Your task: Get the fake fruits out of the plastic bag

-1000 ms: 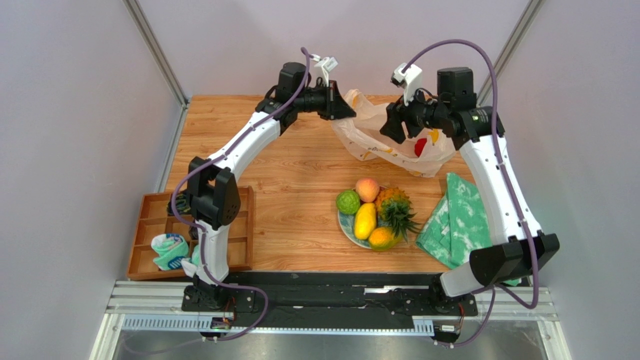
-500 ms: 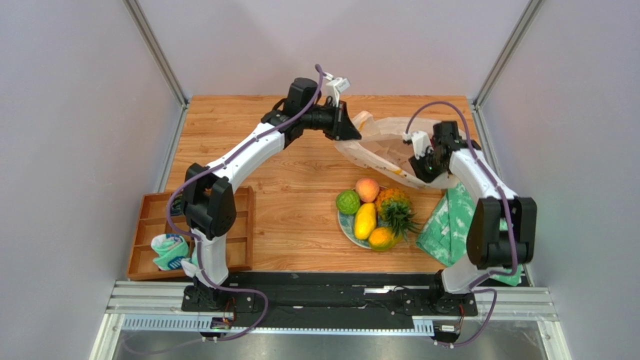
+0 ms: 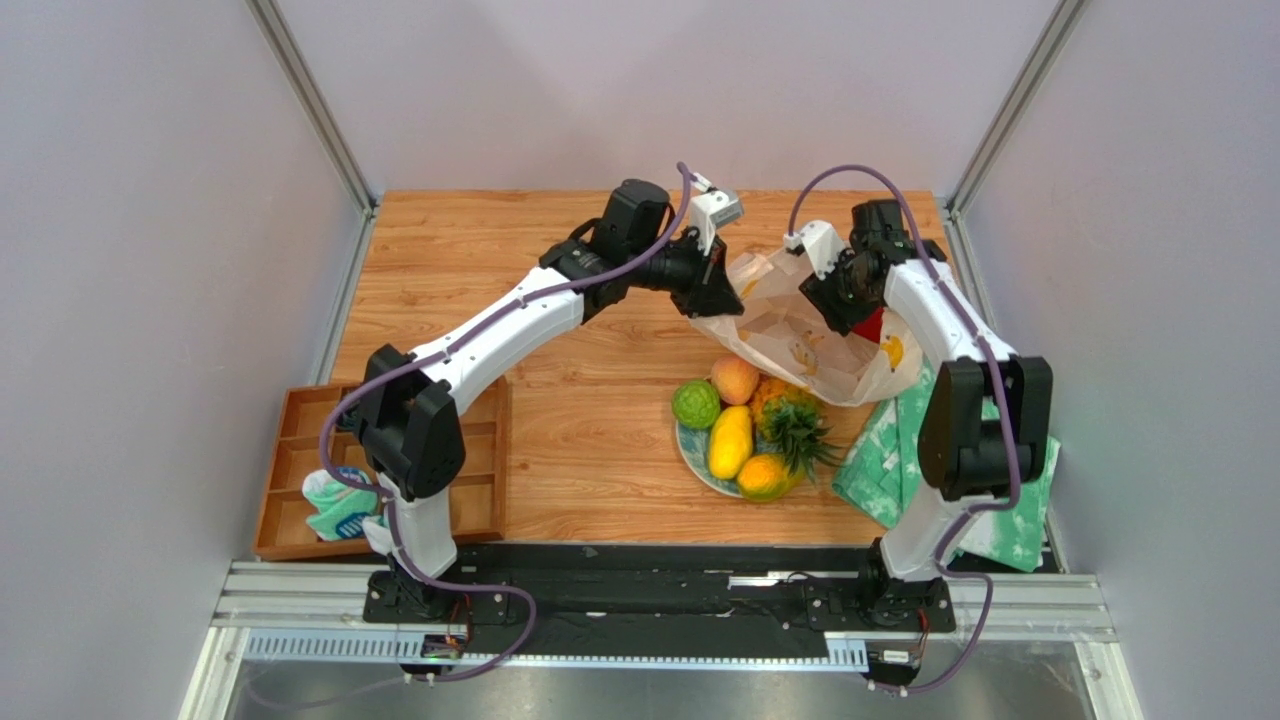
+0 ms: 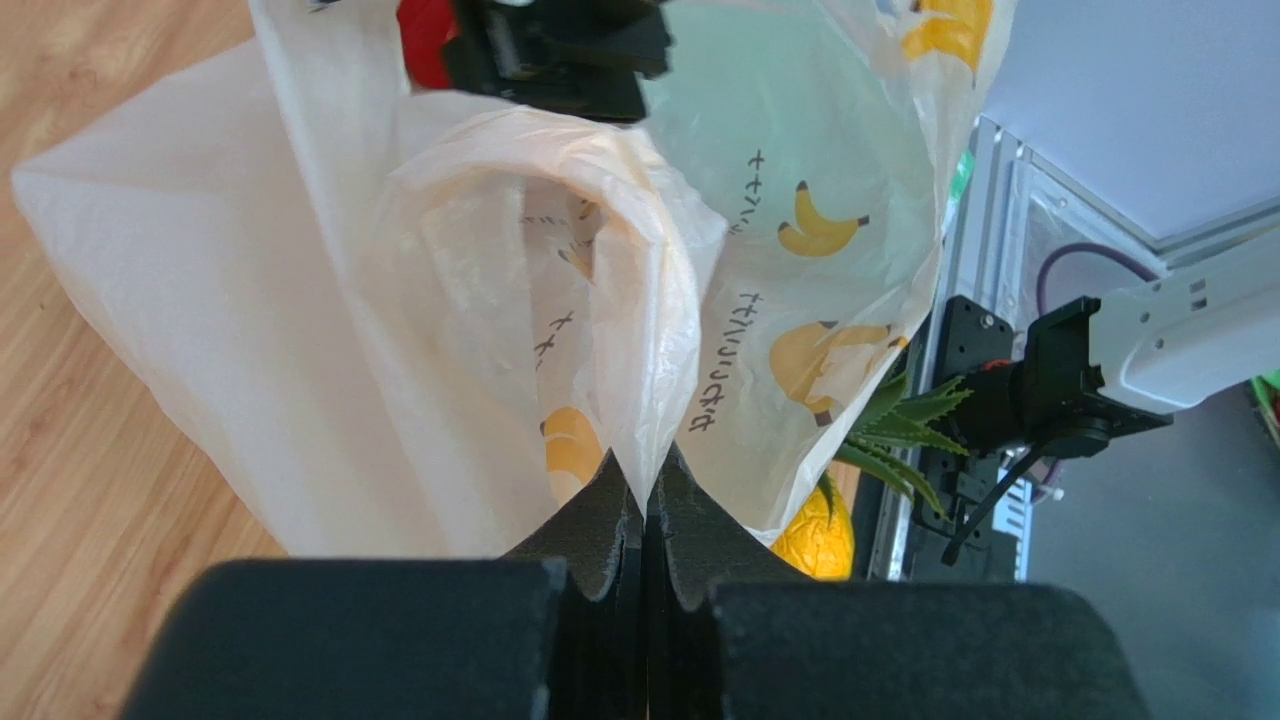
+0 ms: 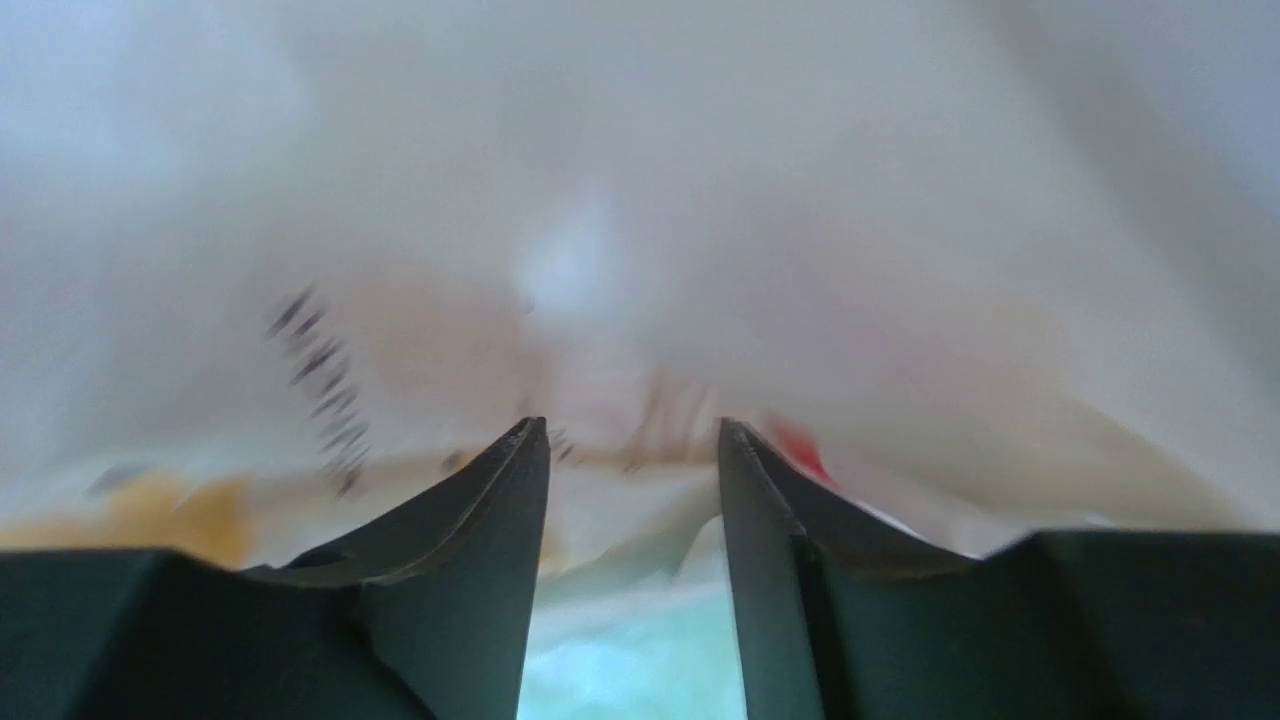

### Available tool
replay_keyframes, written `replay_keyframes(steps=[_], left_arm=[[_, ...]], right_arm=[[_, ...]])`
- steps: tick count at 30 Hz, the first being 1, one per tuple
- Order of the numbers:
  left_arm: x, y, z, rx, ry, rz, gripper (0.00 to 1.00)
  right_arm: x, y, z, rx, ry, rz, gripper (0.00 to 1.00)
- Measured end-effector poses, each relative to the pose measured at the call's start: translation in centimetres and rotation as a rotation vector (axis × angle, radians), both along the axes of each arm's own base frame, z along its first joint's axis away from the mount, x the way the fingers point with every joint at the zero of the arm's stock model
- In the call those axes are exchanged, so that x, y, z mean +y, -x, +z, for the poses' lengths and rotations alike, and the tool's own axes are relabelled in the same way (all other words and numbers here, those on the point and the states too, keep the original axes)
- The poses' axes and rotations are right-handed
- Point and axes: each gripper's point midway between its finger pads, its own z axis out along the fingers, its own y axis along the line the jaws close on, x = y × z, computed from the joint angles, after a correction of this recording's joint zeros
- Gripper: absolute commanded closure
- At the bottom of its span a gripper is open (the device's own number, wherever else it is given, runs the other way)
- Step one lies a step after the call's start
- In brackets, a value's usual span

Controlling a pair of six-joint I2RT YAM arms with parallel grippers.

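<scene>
Left gripper is pinched tight on a fold of the plastic bag, which is lifted at the table's two to three o'clock. Right gripper, jaws half apart, is inside it, perhaps touching the red bell pepper. The other fake fruits lie at the bag's seven o'clock.

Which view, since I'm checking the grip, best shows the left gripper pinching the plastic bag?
Left wrist view: the left gripper sits shut on a fold of the plastic bag, close and sharp. Top external shows that pinch small, from above. Right wrist shows only blurred bag film, not the pinch.
</scene>
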Motion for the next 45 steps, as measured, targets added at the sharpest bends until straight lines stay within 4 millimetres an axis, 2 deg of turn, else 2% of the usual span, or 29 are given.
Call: replay_keyframes(steps=[1,3,7,15,18,21,22,24,27,28,31,35,37,39,42,45], left_arm=[[0.0,0.1,0.1,-0.009,-0.002,-0.004,1.0],[-0.1,0.3,0.2,-0.026,-0.004,-0.01,1.0],[-0.4,0.7,0.2,-0.037,-0.006,-0.023,1.0],[-0.8,1.5,0.2,-0.045,-0.003,-0.059,1.0],[-0.9,1.8,0.3,-0.043,0.002,-0.077,1.0],[-0.9,2.0,0.3,-0.042,0.004,-0.086,1.0],[-0.9,2.0,0.3,-0.045,0.004,-0.087,1.0],[-0.9,2.0,0.2,-0.044,-0.001,-0.087,1.0],[-0.9,2.0,0.2,-0.048,-0.002,-0.089,1.0],[-0.9,2.0,0.2,-0.048,-0.003,-0.089,1.0],[-0.8,1.9,0.2,-0.049,-0.004,-0.087,1.0],[-0.8,1.9,0.0,-0.052,-0.011,-0.084,1.0],[-0.7,1.9,-0.1,-0.058,-0.019,-0.084,1.0],[-0.6,1.7,-0.2,-0.071,-0.027,-0.079,1.0],[-0.4,1.4,-0.2,-0.087,-0.036,-0.065,1.0],[-0.3,0.9,-0.4,-0.101,-0.051,-0.038,1.0]], right_arm=[[-0.2,-1.1,-0.3,-0.009,0.019,0.008,0.37],[-0.7,-2.5,-1.1,-0.017,0.054,0.021,0.33],[-1.8,-3.0,-2.7,0.004,0.134,0.061,0.27],[-3.6,-5.4,-2.8,-0.082,0.293,0.152,0.19],[-3.9,-6.5,-4.5,-0.072,0.357,0.222,0.16],[-4.2,-8.2,-7.3,-0.023,0.442,0.269,0.16],[-4.2,-8.8,-7.9,-0.015,0.459,0.274,0.18],[-3.8,-10.1,-7.6,-0.023,0.502,0.289,0.21],[-3.3,-11.1,-7.4,-0.043,0.525,0.298,0.35],[-3.4,-11.0,-7.5,-0.039,0.538,0.299,0.47],[-4.0,-10.6,-8.0,-0.024,0.576,0.3,0.65],[-4.1,-9.3,-8.9,0.002,0.577,0.305,0.74],[-3.8,-8.7,-8.3,0.002,0.55,0.299,0.75],[-2.8,-8.1,-6.5,-0.013,0.482,0.28,0.77],[-0.7,-7.8,-1.2,-0.078,0.334,0.244,0.79],[2.0,-7.3,5.9,-0.193,0.147,0.203,0.79]])
